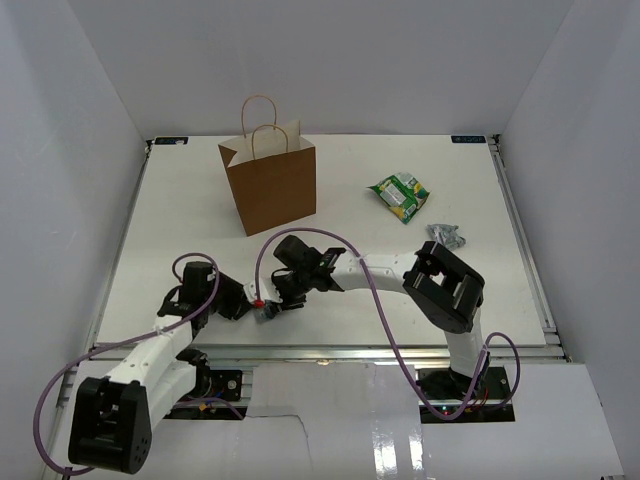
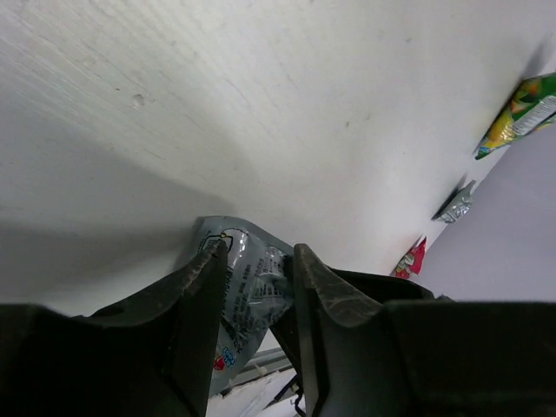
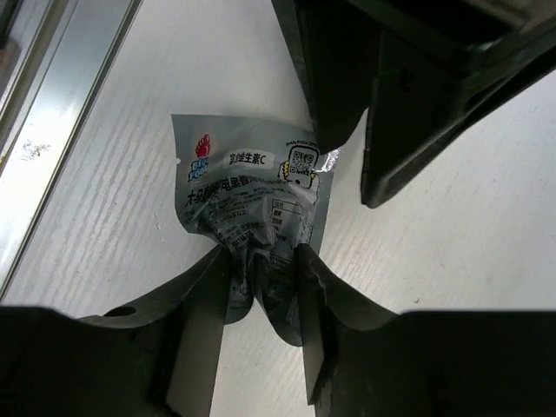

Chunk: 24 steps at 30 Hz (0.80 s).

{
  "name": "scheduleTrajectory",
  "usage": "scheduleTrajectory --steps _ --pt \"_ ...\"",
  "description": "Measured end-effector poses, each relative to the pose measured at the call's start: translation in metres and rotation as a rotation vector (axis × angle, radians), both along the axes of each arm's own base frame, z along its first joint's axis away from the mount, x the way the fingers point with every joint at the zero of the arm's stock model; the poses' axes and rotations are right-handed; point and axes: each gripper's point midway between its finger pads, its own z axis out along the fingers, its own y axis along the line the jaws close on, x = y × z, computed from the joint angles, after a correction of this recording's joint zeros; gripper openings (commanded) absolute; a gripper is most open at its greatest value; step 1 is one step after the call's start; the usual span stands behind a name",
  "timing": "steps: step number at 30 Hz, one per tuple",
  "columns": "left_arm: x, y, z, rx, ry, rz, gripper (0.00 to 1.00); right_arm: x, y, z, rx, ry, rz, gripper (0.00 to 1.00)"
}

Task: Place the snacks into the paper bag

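Tabletop (image 1: 180,210) of matt white, faintly grained, boxed in by plain white walls (image 1: 350,60) and edged along its near side by a metal rail (image 3: 61,113). One brown paper bag (image 1: 272,190) stands upright at the back, flat-sided, with two looped twisted handles (image 1: 270,126). Four crinkly foil packets can be counted: a green-and-white packet (image 1: 400,195) and a crumpled silver-grey packet (image 1: 446,235) lying to the right of the bag, a red packet (image 2: 413,259) glimpsed only by the left wrist camera, and a printed silver packet (image 3: 252,191) near the front edge, well apart from the bag. The right gripper (image 3: 261,256) pinches the printed silver packet's lower end, the foil bunched between its dark fingers. The left gripper (image 2: 258,252) straddles the opposite end; whether it grips cannot be told
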Motion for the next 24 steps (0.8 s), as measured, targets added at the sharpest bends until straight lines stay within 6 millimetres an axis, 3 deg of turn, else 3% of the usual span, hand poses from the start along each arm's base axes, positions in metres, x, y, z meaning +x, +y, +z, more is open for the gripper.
scheduleTrajectory --steps 4,8,12,15,20,24 --pt "0.005 0.004 0.019 0.013 -0.086 0.011 0.62 -0.001 0.0 0.0 0.002 0.008 0.001 0.19" --pt "0.015 0.01 0.053 0.044 -0.209 0.025 0.74 -0.003 -0.001 -0.002 0.007 0.019 0.004 0.13" --pt "0.024 0.019 0.096 0.089 -0.35 0.047 0.76 -0.002 -0.005 0.0 0.011 0.064 -0.012 0.09" --pt "0.025 0.027 0.124 0.13 -0.447 0.067 0.79 0.007 -0.013 0.013 0.038 0.133 -0.053 0.08" --pt "0.02 0.036 0.148 0.178 -0.561 0.079 0.8 0.043 -0.032 0.081 0.18 0.194 -0.145 0.08" --pt "0.016 0.039 0.157 0.203 -0.617 0.069 0.83 0.085 -0.043 0.166 0.351 0.172 -0.21 0.08"
